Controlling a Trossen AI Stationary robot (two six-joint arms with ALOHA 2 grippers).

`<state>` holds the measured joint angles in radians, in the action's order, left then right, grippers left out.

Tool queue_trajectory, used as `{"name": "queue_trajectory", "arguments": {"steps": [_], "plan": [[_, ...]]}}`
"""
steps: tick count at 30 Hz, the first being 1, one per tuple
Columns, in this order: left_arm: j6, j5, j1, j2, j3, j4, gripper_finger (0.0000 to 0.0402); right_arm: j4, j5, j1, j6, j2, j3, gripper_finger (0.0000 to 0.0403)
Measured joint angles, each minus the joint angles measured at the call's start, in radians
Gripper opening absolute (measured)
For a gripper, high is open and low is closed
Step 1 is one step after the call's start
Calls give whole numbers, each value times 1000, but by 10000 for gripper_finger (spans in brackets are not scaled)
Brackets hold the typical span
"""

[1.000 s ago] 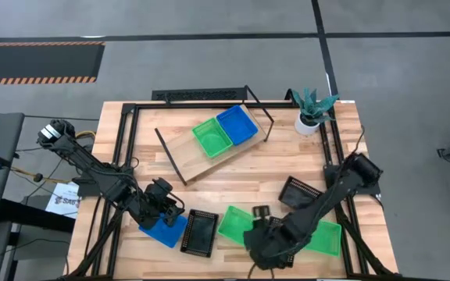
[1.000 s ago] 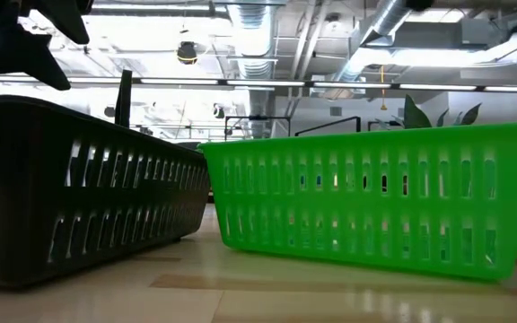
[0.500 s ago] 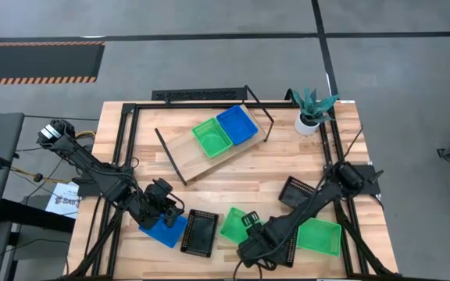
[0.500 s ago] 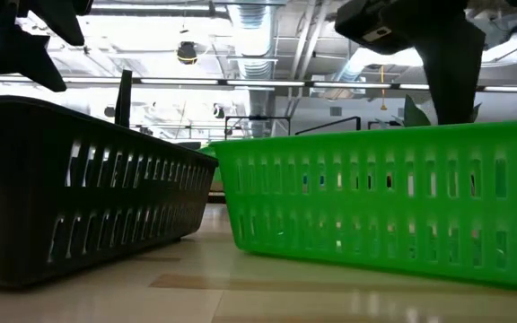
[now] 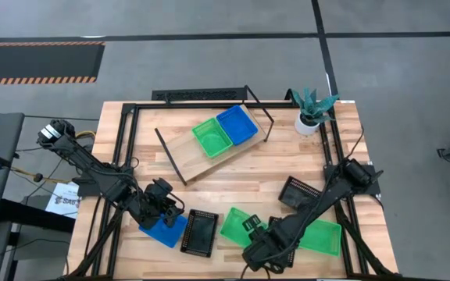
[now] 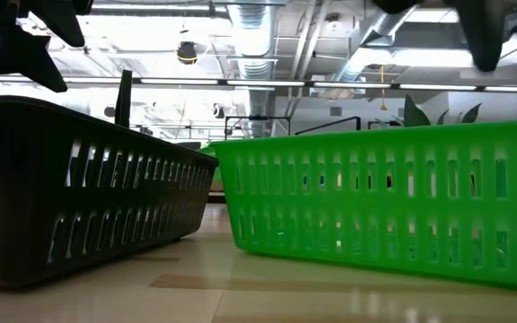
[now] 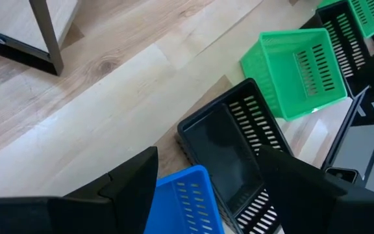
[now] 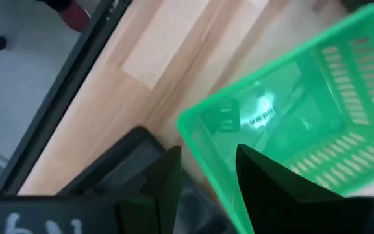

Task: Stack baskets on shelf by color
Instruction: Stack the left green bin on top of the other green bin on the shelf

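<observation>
On the table's near left, we see the left gripper spread wide above a blue basket, a black basket just beside it. Farther back, the shelf carries one green basket and one blue basket. To the right, the right gripper hovers above the rim of a green basket; it does not grip it yet

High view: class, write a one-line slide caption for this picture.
Shelf holds one green basket and one blue basket; left gripper open over a loose blue basket.
</observation>
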<state>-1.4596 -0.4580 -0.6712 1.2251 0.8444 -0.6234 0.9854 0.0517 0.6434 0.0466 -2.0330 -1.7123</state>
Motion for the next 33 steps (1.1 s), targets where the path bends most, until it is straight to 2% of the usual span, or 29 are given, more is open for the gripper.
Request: {"name": "queue_trajectory", "arguments": {"steps": [8, 24, 33], "plan": [[0, 0, 0, 0, 0, 0, 253, -16, -28, -19, -25, -58, 0, 167], [-1, 4, 0, 0, 0, 2, 253, -5, -36, -16, -45, -57, 0, 164], [-1, 0, 0, 0, 0, 1, 253, 11, -27, -31, -124, -83, 35, 162]]}}
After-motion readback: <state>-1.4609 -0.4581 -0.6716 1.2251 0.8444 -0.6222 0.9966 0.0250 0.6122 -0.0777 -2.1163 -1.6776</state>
